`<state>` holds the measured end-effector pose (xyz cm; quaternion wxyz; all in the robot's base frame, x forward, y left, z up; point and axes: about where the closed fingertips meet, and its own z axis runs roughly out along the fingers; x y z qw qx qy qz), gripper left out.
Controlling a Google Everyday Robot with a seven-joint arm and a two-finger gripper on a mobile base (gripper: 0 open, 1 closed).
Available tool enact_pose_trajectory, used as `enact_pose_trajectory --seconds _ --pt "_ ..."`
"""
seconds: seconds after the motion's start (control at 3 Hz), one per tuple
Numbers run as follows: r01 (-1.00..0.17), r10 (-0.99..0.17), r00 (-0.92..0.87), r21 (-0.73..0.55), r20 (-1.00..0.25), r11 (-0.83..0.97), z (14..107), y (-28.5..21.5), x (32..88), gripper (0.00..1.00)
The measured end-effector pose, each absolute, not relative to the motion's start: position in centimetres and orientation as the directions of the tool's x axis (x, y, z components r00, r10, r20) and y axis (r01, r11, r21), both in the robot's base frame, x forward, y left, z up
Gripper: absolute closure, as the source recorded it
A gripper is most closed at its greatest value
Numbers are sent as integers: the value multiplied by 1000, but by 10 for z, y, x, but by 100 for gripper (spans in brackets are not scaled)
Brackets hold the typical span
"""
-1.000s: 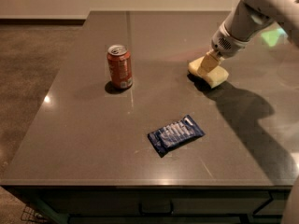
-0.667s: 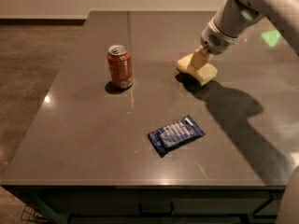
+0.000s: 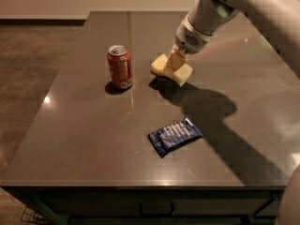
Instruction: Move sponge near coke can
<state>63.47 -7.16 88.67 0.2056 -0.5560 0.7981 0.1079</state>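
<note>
The coke can (image 3: 120, 66) stands upright on the dark table (image 3: 84, 135), left of centre. The pale yellow sponge (image 3: 184, 74) is held just above the table, a short way right of the can. My gripper (image 3: 174, 63) comes down from the upper right and is shut on the sponge, its cream fingers (image 3: 175, 59) over the sponge's middle. The sponge casts a shadow on the table right below it.
A flat dark-blue foil packet (image 3: 175, 135) lies on the table nearer the front, below the sponge. My arm (image 3: 243, 8) crosses the upper right and throws a wide shadow over the table's right side. The table's left edge drops to a brown floor (image 3: 33, 64).
My gripper has carried the sponge leftward across the table, from the right side to a spot close beside the coke can. The can and packet have not moved.
</note>
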Motion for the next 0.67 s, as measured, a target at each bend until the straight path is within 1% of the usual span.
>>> enact_pose_trajectory --seconds 0.33,0.67 --pt "-976 -882 -149 -75 -447 204 883 -42 630 100" --pt "-994 -904 -8 -98 -427 55 876 -22 633 100"
